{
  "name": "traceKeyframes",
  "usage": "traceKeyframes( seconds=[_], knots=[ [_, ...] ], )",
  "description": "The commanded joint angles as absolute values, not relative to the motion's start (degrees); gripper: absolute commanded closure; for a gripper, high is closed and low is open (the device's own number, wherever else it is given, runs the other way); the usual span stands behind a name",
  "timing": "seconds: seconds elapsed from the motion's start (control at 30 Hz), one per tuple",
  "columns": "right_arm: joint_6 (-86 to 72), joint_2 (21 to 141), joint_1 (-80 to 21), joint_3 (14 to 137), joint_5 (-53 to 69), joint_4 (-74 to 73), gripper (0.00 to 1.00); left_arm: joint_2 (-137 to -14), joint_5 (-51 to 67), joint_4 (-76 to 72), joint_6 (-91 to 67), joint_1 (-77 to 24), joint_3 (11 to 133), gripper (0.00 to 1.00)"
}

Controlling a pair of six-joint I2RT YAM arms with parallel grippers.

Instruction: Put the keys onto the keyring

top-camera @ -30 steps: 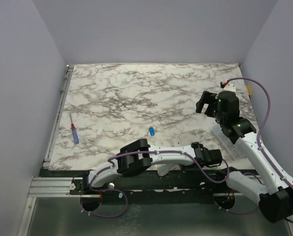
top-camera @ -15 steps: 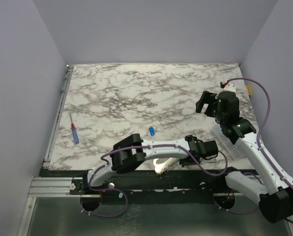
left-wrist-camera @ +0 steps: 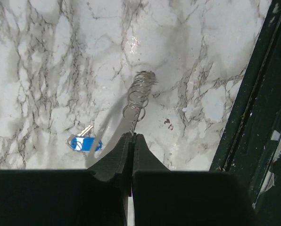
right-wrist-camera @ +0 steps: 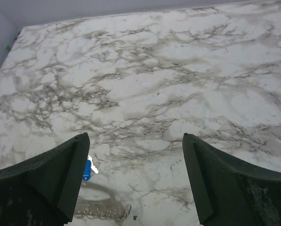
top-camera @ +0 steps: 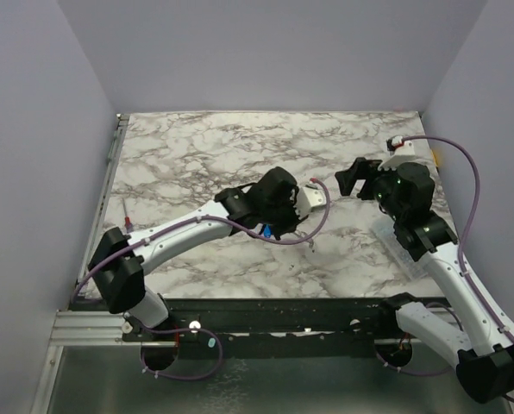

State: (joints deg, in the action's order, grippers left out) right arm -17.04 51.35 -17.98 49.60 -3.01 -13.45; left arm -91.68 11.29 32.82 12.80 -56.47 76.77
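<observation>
My left gripper is shut on the keyring, a silvery wire loop with a coiled piece that sticks out past the fingertips above the marble. A key with a blue head lies flat on the table just left of those fingertips. From above, the left gripper hovers mid-table, right beside the blue key. My right gripper stands open over the right side of the table, nothing between its fingers. The right wrist view catches the blue key beside its left finger.
A blue-and-red screwdriver lies near the left edge, partly under the left arm. A clear plastic piece rests at the right, below the right arm. The table's dark front rail runs close to the left gripper.
The left arm has swung from the front edge out to mid-table over the blue key, its gripper closing on the keyring. The right gripper shifted slightly back.
</observation>
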Motion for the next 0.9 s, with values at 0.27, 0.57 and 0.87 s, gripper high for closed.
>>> traceKeyframes(
  seconds=[0.27,0.57,0.87],
  knots=[
    [-8.2,49.4,-17.7,49.2,29.2,-5.7,0.16,-63.3,34.3,-9.7,4.9,-39.9,49.4,1.00],
    [-2.6,49.7,-17.8,48.8,54.1,-4.1,0.25,-56.0,45.1,-42.1,-14.2,-33.9,36.1,1.00],
    [-5.2,49.0,-17.9,46.5,64.6,3.0,0.41,-57.9,49.5,-61.6,-25.5,-33.4,31.9,1.00]
  ],
)
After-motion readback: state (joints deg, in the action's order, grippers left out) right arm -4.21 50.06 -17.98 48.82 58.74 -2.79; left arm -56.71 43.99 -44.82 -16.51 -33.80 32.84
